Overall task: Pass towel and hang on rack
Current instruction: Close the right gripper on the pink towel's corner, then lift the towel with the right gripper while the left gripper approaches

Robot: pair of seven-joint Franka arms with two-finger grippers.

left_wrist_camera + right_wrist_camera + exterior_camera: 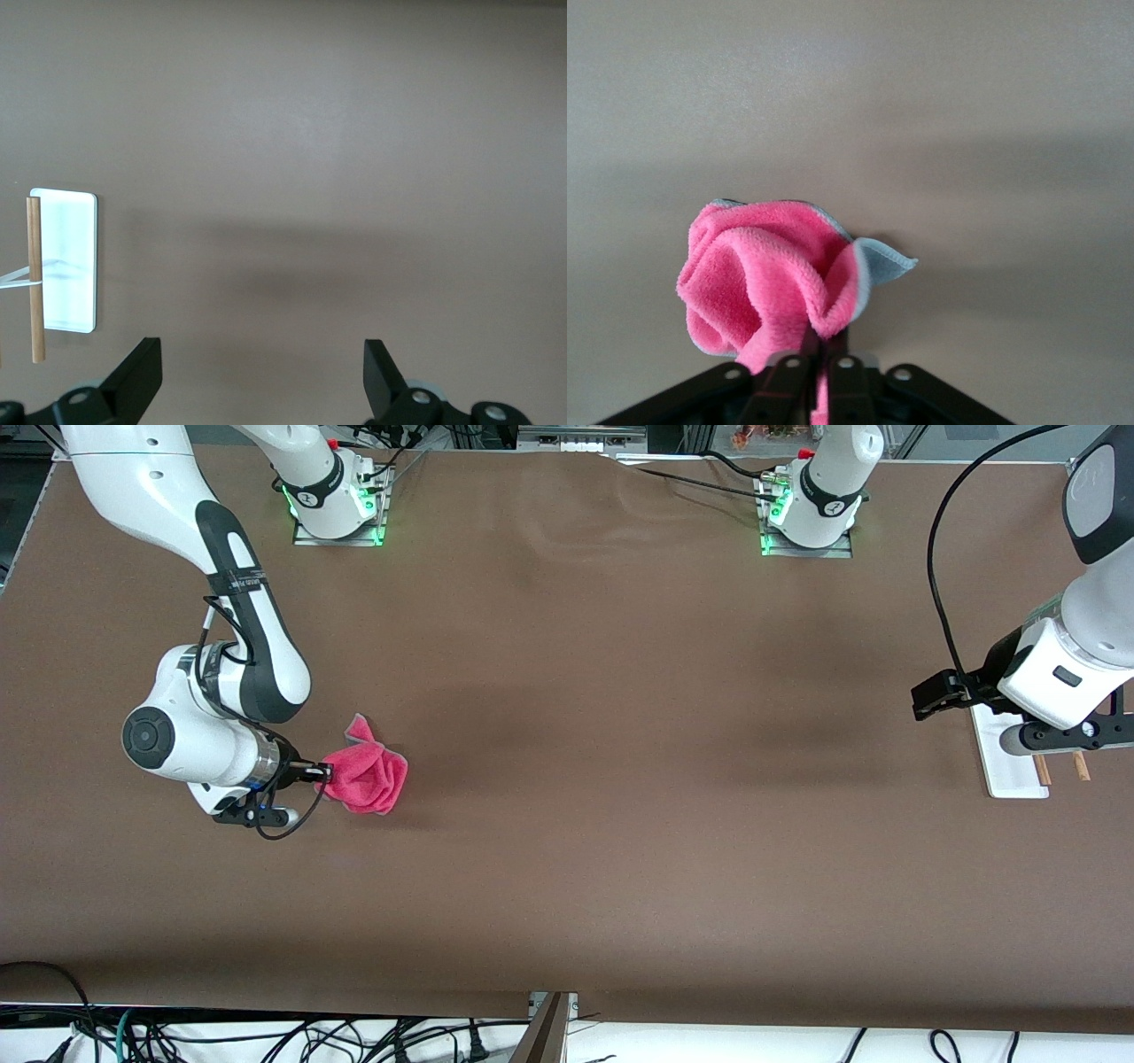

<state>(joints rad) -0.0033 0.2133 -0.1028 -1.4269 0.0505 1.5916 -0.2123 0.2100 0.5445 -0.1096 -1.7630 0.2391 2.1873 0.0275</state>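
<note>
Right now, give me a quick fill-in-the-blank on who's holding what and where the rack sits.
1. The right pincer is shut on the ____.
2. The left pincer is ____, its fingers spread with nothing between them.
3. The rack stands at the ____ arm's end of the table.
4. The rack's base is coloured ____.

Missing words: towel; open; left; white
</note>
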